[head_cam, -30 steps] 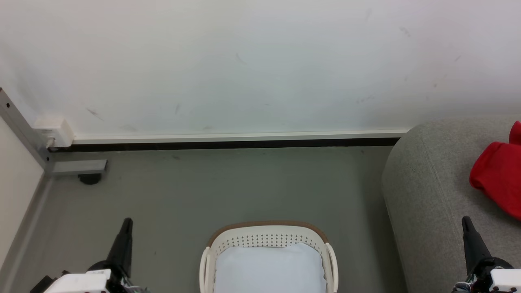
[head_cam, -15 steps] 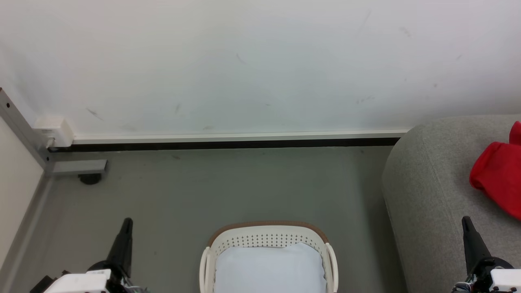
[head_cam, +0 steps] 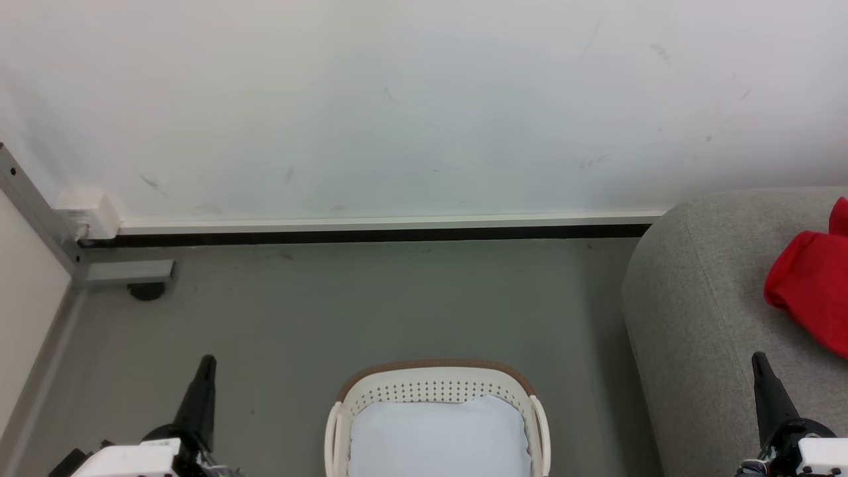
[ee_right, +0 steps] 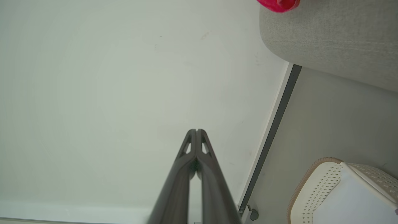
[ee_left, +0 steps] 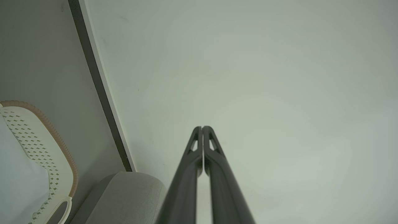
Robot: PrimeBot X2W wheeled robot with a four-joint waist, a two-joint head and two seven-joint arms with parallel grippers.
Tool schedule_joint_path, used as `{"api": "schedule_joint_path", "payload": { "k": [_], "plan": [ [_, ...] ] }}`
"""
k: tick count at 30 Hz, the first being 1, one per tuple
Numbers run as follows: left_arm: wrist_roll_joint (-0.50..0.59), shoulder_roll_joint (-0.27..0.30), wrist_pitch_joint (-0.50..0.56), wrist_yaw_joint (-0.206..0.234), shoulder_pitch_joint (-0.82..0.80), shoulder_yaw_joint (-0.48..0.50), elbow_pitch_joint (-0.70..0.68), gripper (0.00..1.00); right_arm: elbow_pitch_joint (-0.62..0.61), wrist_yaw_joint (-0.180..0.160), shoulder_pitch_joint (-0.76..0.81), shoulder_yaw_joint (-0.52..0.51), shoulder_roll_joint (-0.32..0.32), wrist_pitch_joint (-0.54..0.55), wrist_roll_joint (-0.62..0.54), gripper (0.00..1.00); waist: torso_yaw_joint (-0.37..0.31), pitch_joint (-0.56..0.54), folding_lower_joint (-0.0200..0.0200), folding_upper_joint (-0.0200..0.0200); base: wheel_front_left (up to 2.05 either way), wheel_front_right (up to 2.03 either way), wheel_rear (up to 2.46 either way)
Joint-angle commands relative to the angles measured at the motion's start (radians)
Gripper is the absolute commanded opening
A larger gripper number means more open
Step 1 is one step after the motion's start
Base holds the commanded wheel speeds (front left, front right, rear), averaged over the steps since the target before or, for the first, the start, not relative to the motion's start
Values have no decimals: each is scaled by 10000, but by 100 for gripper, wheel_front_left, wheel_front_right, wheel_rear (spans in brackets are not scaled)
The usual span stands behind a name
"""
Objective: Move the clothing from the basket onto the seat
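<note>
The red clothing (head_cam: 811,288) lies on the grey seat (head_cam: 702,311) at the right edge of the head view; a scrap of clothing (ee_right: 278,4) also tops the seat (ee_right: 335,40) in the right wrist view. The cream basket (head_cam: 437,391) with its brown rim stands on the floor at bottom centre, holding a pale blue-white pad (head_cam: 437,437). My left gripper (head_cam: 208,361) is shut and empty, left of the basket. My right gripper (head_cam: 757,358) is shut and empty over the seat's front, below the clothing. Both pairs of fingers press together in the wrist views (ee_left: 202,128) (ee_right: 196,130).
A white wall (head_cam: 397,99) with a dark skirting strip (head_cam: 364,234) runs behind the grey floor (head_cam: 371,305). A grey metal post with a bracket and a black foot (head_cam: 146,290) stands at the left, beside a white socket box (head_cam: 86,212).
</note>
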Motion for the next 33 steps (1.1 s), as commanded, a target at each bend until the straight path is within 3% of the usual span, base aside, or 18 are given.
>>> {"api": "schedule_joint_path", "payload": {
  "k": [1,33],
  "plan": [
    [-109,19,41,14,-93,36,-13,0,-26,-21,-119,-35,-67,35,19,0,0,0,0,-1,0,0,0],
    [-104,17,45,14,-93,40,-14,0,-26,-21,-119,-33,-67,33,19,0,0,0,0,-1,0,0,0]
  ]
}}
